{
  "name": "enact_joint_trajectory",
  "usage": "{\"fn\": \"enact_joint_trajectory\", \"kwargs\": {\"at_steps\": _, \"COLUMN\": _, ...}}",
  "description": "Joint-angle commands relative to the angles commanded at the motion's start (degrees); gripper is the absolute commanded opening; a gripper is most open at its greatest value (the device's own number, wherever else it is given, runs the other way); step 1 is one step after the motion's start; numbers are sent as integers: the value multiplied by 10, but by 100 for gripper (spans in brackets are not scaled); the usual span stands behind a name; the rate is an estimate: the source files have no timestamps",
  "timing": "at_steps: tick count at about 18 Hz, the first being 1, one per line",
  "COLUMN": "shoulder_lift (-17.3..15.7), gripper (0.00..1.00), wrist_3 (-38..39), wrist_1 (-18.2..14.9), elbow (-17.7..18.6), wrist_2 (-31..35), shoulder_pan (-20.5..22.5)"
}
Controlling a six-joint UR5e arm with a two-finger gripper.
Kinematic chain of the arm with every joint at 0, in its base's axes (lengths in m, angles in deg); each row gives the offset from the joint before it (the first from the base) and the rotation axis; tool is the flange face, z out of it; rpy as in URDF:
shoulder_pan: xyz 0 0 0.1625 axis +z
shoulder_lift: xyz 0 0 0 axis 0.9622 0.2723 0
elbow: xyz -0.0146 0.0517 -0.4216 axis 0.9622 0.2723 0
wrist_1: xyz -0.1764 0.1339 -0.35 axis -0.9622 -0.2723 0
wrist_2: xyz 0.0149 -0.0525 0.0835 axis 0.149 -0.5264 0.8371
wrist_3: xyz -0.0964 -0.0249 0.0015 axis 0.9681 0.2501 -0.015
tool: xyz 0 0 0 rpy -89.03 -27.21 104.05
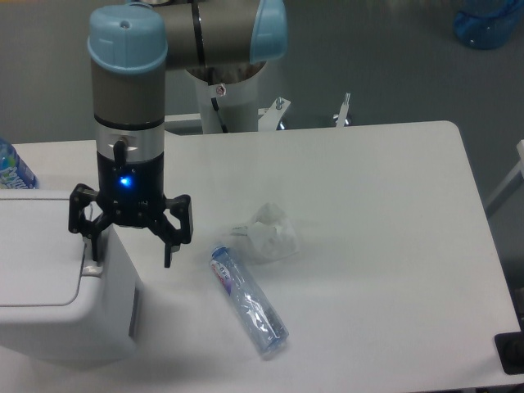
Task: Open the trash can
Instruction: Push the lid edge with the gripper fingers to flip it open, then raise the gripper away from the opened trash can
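The trash can (57, 327) is a big boxy white bin at the left edge of the table, with a flat white lid (33, 254) that lies shut and a grey push bar (92, 268) at the lid's right edge. My gripper (129, 246) hangs tilted over the bin's right edge with its jaws spread wide. Its left finger (88, 237) stands just above the push bar; its right finger (172, 241) hangs beyond the bin's side over the table. It holds nothing.
A crushed clear plastic bottle (248, 301) lies on the table right of the bin, with a crumpled white wrapper (270, 233) behind it. Another bottle (12, 168) shows at the far left. The table's (385, 213) front edge runs close below the bin.
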Motion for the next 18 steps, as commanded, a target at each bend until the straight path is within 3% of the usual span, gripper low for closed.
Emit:
{"fn": "enact_joint_trajectory", "kwargs": {"at_steps": 8, "shoulder_lift": -1, "gripper": 100, "wrist_3": 0, "wrist_1": 0, "elbow": -10, "wrist_2": 0, "shoulder_pan": 0}}
{"fn": "enact_joint_trajectory", "kwargs": {"at_steps": 11, "shoulder_lift": 0, "gripper": 100, "wrist_3": -6, "wrist_1": 21, "elbow": -25, "wrist_2": 6, "shoulder_pan": 3}}
{"fn": "enact_joint_trajectory", "kwargs": {"at_steps": 14, "shoulder_lift": 2, "gripper": 100, "wrist_3": -14, "wrist_1": 31, "elbow": -42, "wrist_2": 65, "shoulder_pan": 20}}
{"fn": "enact_joint_trajectory", "kwargs": {"at_steps": 18, "shoulder_lift": 1, "gripper": 100, "wrist_3": -134, "wrist_1": 12, "elbow": -37, "wrist_2": 113, "shoulder_pan": 39}}
